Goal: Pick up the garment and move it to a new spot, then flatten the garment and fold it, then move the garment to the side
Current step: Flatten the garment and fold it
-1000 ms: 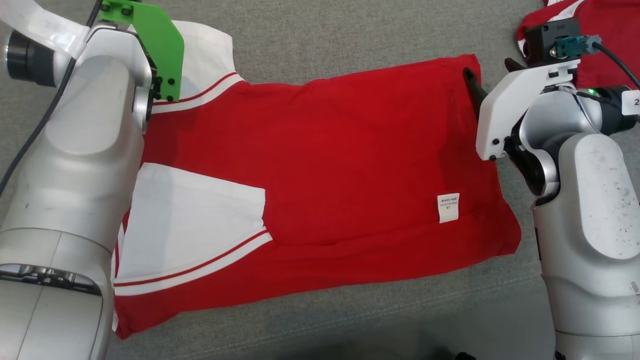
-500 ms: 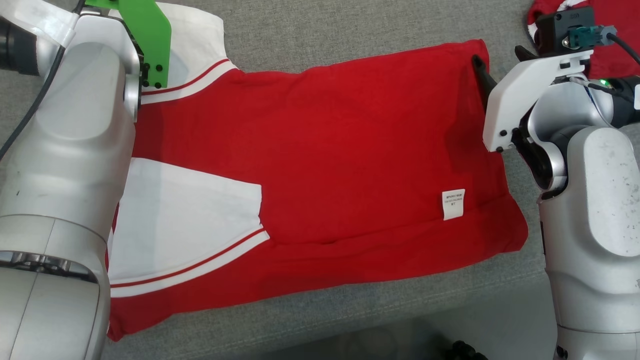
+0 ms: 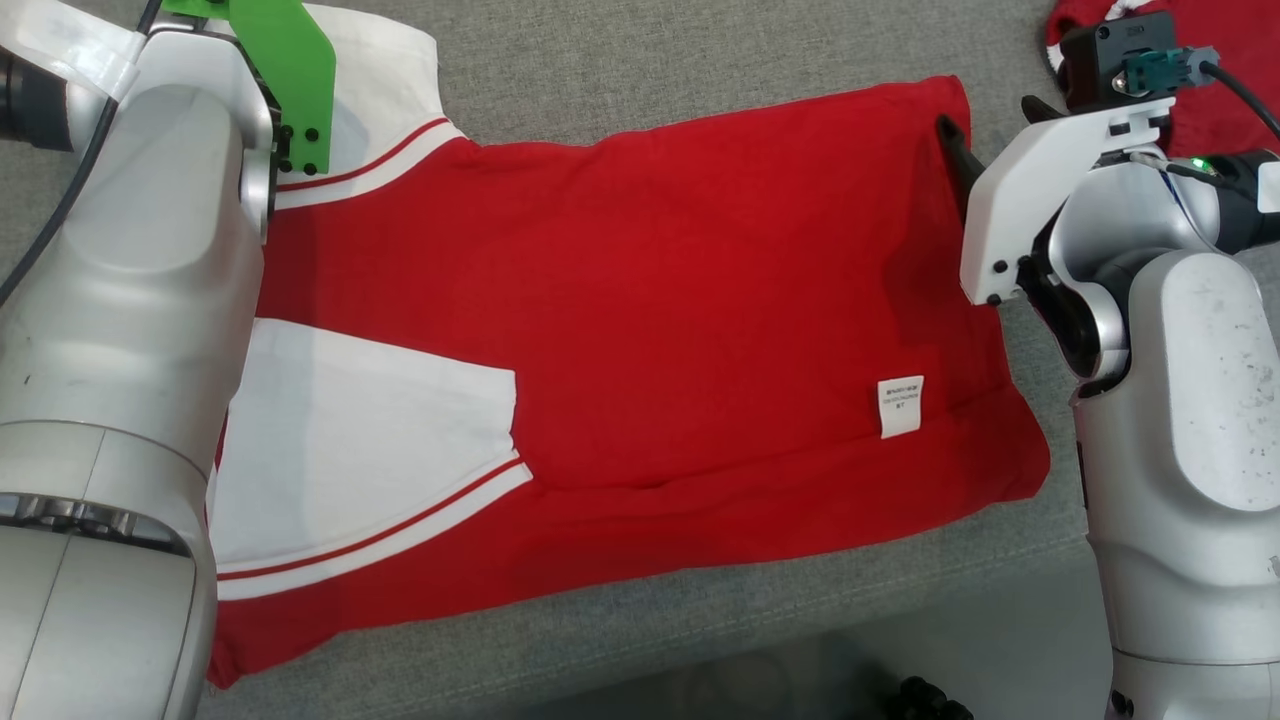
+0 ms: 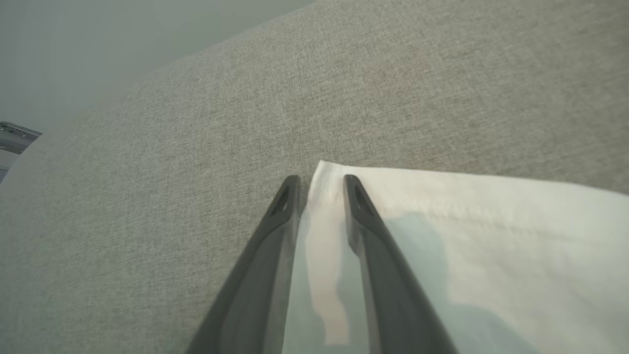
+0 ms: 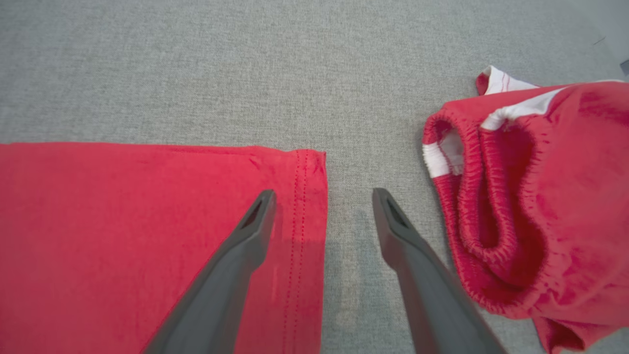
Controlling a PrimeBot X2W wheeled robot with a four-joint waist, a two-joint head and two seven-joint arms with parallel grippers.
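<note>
The garment (image 3: 650, 330) is a red shirt with white sleeves, spread flat on a grey cushion. My left gripper (image 4: 319, 179) is at its far left corner. The jaws stand narrow, part closed, over the white sleeve (image 4: 491, 236). One finger rests on the cloth and the other lies just off the sleeve's edge. My right gripper (image 5: 322, 196) is open at the far right corner and straddles the red hem (image 5: 302, 221). Its left finger (image 3: 955, 155) lies on the cloth and its right finger is over bare cushion.
A second red piece with an elastic waistband (image 5: 530, 196) lies bunched just right of my right gripper, at the far right in the head view (image 3: 1215, 50). The grey cushion (image 3: 650, 60) extends beyond the shirt, and its front edge (image 3: 700, 640) runs below it.
The whole head picture has shifted a little, so the camera moved. Both arms stay at the garment's far corners. The left jaws have narrowed over the sleeve.
</note>
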